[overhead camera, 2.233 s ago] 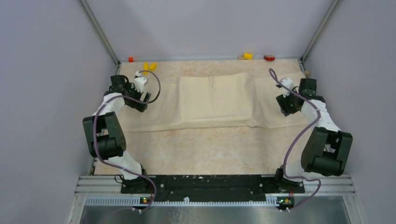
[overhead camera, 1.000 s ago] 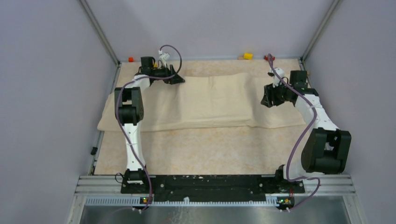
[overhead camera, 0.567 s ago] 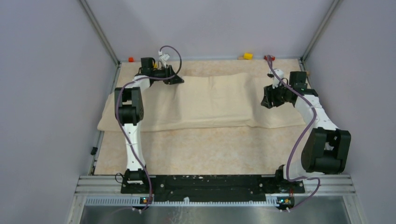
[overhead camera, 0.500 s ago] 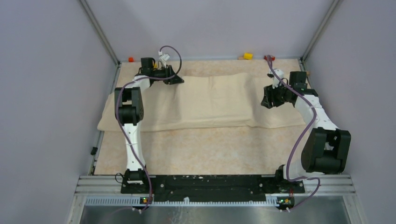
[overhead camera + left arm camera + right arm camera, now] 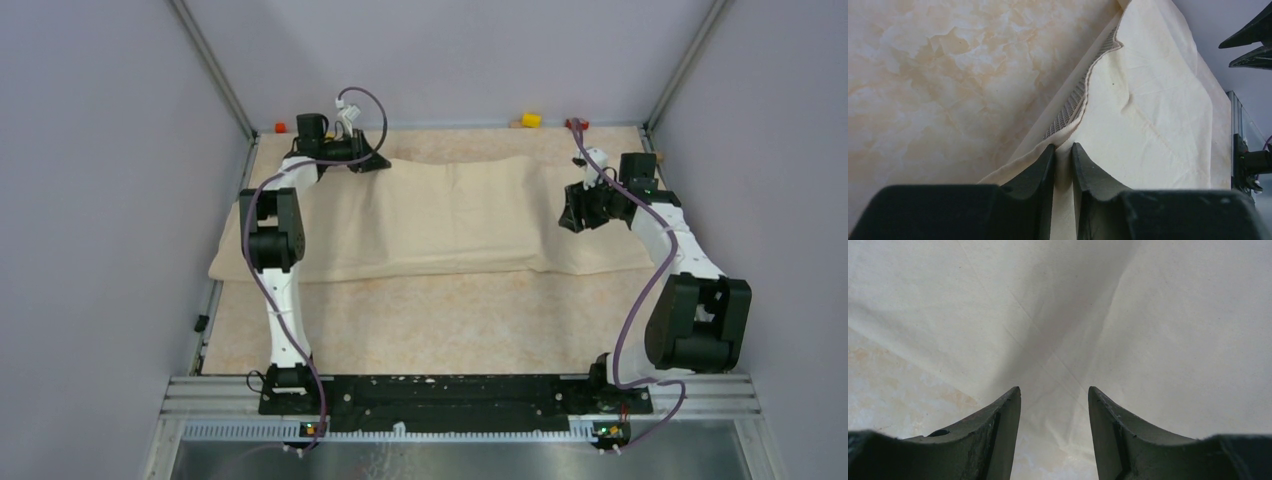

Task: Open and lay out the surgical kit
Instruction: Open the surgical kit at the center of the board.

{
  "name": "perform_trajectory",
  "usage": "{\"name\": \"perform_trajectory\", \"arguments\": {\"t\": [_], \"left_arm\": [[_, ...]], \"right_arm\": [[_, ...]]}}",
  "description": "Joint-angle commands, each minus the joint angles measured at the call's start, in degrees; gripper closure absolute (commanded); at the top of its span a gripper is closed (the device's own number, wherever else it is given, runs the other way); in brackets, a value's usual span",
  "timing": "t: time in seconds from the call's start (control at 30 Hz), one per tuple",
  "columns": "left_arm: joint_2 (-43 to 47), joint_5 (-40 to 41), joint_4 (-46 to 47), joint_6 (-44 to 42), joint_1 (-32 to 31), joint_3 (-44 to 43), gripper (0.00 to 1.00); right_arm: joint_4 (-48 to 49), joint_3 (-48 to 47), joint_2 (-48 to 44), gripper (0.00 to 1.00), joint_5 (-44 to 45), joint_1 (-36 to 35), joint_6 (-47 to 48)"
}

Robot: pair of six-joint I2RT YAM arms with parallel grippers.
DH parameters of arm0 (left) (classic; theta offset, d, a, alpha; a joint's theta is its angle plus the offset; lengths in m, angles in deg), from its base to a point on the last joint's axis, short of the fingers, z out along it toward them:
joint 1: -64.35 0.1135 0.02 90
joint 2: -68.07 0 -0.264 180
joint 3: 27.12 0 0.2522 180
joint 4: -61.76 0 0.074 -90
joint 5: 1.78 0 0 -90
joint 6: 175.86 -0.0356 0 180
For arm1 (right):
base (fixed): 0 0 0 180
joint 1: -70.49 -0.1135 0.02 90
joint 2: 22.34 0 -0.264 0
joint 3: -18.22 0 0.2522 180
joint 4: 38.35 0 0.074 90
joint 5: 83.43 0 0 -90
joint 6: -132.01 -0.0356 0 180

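The beige cloth wrap (image 5: 450,215) lies spread across the far half of the table, bulging over whatever it covers. My left gripper (image 5: 383,163) is at its far left edge, and in the left wrist view that gripper (image 5: 1063,146) is shut on a fold of the cloth (image 5: 1148,115). A strip of metal mesh (image 5: 1073,102) shows under the raised hem. My right gripper (image 5: 568,220) hangs over the cloth's right part. In the right wrist view it (image 5: 1054,389) stands open with only cloth (image 5: 1158,315) below. Tray, tools and packets are hidden.
A yellow block (image 5: 531,120) and a red block (image 5: 577,124) sit by the back wall at the right, another red block (image 5: 280,127) at the back left corner. Bare marbled tabletop (image 5: 450,320) lies between the cloth and the arm bases.
The left gripper's jaws have moved toward the middle and back and closed on the cloth's far edge. The right arm has risen a little and moved toward the middle, its jaws unchanged.
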Motion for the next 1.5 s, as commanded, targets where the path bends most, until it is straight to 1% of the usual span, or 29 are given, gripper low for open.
{"name": "perform_trajectory", "arguments": {"t": [0.0, 0.07, 0.1, 0.17, 0.27, 0.37, 0.47, 0.6, 0.67, 0.8, 0.9, 1.03, 1.2, 1.3, 1.33, 1.47], "left_arm": [[4.85, -2.05, 0.64, -1.33, -0.21, -0.82, 0.79], [5.45, -1.89, -0.84, -3.01, -0.21, -0.94, 0.85], [5.85, -1.78, -1.87, -4.13, -0.21, -1.01, 0.9], [6.92, -1.4, -4.35, -7.44, -2.11, -1.08, 1.0], [9.36, -0.44, -10.17, -13.89, -2.68, -0.32, 1.0], [13.64, 1.87, -14.59, -21.72, -3.58, 3.0, 1.0], [19.6, 5.18, -17.36, -29.8, -5.12, 9.2, 1.0], [29.26, 10.22, -18.63, -38.59, -7.37, 20.86, 1.0], [34.06, 12.55, -17.73, -41.62, -8.74, 27.78, 1.0], [43.23, 19.38, -14.16, -47.38, -12.47, 42.72, 1.0], [48.94, 23.79, -11.87, -49.2, -15.14, 50.11, 1.0], [54.1, 25.85, -11.02, -48.11, -15.94, 54.2, 1.0], [55.91, 26.14, -12.01, -45.65, -16.03, 53.8, 1.0], [56.23, 25.56, -12.62, -44.78, -16.0, 53.27, 1.0], [56.38, 25.15, -12.49, -44.32, -16.03, 53.23, 1.0], [56.26, 25.3, -13.03, -44.08, -16.03, 52.83, 1.0]], "right_arm": [[0.98, -0.03, 0.29, 0.48, -0.43, -0.25, 0.82], [0.83, -0.17, 0.29, 0.48, -0.43, -0.25, 0.9], [0.74, -0.22, 0.27, 0.48, -0.51, -0.25, 0.92], [0.66, -0.38, 0.11, 0.48, -0.72, -0.25, 0.76], [0.49, -0.88, -0.41, 0.48, -1.16, -0.25, 0.49], [0.36, -1.61, -1.09, 0.48, -1.56, -0.29, 0.48], [-0.01, -2.63, -1.85, 0.48, -2.32, -0.33, 0.84], [-1.37, -4.31, -3.2, 0.48, -3.73, -0.76, 2.99], [-1.12, -4.53, -4.18, 0.48, -4.66, -1.57, 4.48], [2.8, -4.19, -5.76, 0.47, -5.06, -6.01, 7.24], [6.86, -4.28, -5.58, 0.47, -4.64, -10.53, 8.98], [10.38, -6.17, -2.04, 0.45, -2.51, -16.38, 12.3], [6.95, -13.0, 6.87, 0.44, 3.97, -23.18, 19.41], [7.32, -15.1, 10.67, 0.44, 7.75, -26.16, 23.93], [7.23, -16.93, 13.69, 0.44, 11.93, -28.32, 28.78], [4.97, -21.68, 18.77, 0.43, 15.75, -29.63, 34.47]]}}
